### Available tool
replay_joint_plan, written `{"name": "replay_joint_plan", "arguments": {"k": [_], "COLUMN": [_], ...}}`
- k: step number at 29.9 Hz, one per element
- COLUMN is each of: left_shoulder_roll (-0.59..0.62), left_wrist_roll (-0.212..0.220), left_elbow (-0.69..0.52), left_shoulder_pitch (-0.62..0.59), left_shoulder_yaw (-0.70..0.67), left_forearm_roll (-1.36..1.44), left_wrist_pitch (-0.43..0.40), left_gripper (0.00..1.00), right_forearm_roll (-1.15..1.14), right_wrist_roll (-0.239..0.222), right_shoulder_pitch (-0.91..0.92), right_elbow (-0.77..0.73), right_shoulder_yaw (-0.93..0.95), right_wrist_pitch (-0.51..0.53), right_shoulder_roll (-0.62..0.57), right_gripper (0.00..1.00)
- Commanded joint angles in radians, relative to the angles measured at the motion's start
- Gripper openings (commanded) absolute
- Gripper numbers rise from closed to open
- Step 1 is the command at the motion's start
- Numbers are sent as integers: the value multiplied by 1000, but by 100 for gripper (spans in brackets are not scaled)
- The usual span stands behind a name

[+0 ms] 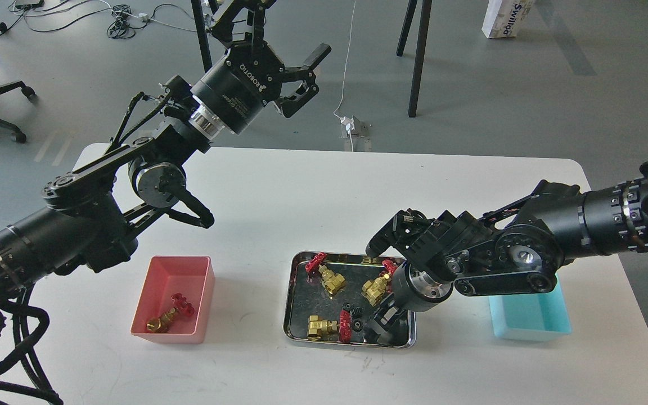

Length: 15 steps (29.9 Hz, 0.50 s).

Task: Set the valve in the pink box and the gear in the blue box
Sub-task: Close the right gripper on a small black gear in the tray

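The pink box [149,287] stands front left with one valve [169,318] lying in it. Three more valves [328,278] [376,288] [327,327] lie in the steel tray [296,320] at the middle front. Small black gears [351,309] [358,324] lie between them. My right gripper [382,327] points down into the tray's right part, just right of the gears; its dark fingers cannot be told apart. My left gripper [308,79] is open and empty, raised high beyond the table's far edge. The blue box [532,323] stands front right, partly hidden under my right arm.
The white table [301,197] holds only the two boxes and the tray. Behind it are tripod legs [417,56], floor cables and a power strip [353,125]. An office chair stands at the far left.
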Motion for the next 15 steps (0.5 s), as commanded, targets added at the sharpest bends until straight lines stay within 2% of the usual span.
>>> {"name": "replay_joint_plan", "arguments": {"k": [1,15], "left_shoulder_roll": [1,-1], "left_wrist_roll": [0,0], "left_elbow": [0,0], "left_shoulder_pitch": [3,27], "left_shoulder_yaw": [0,0], "left_forearm_roll": [0,0], "left_wrist_pitch": [0,0], "left_gripper": [98,98], "right_forearm_roll": [0,-3], "right_wrist_roll": [0,0], "right_shoulder_pitch": [-15,-60], "right_elbow": [-28,-66], "right_shoulder_yaw": [-2,-5], "right_wrist_pitch": [0,5], "right_shoulder_roll": [15,52], "right_gripper": [57,54]}}
